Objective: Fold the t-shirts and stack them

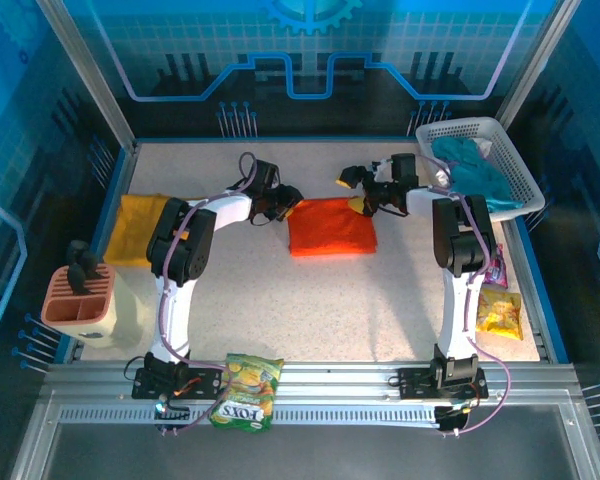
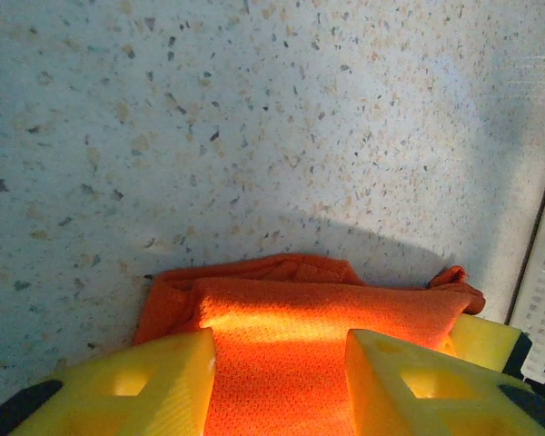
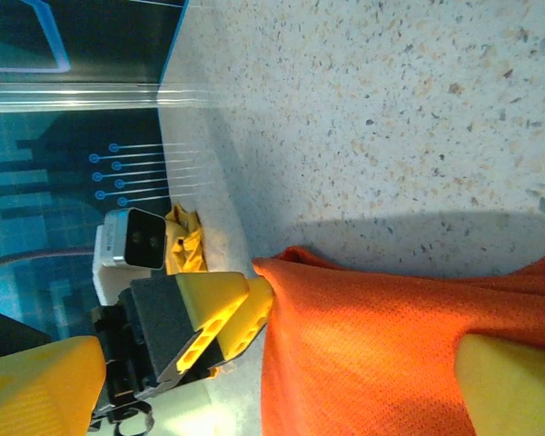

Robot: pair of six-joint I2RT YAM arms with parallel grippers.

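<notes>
The bright orange t-shirt (image 1: 330, 228) lies folded into a rectangle at mid-table. My left gripper (image 1: 283, 206) is at its far left corner. In the left wrist view the yellow fingers (image 2: 177, 377) stand partly apart, with the orange cloth (image 2: 282, 327) spreading flat between and under them. My right gripper (image 1: 363, 203) is at the far right corner, jaws wide open over the orange cloth (image 3: 391, 345). The left gripper (image 3: 245, 304) touches the shirt's edge there. The mustard-yellow t-shirt (image 1: 140, 228) lies folded at the left side, behind the left arm.
A white basket (image 1: 500, 135) holding teal cloth (image 1: 475, 170) stands at the back right. A yellow snack bag (image 1: 498, 312) lies at the right edge and a green one (image 1: 245, 390) on the front rail. A pink holder (image 1: 78, 300) stands front left.
</notes>
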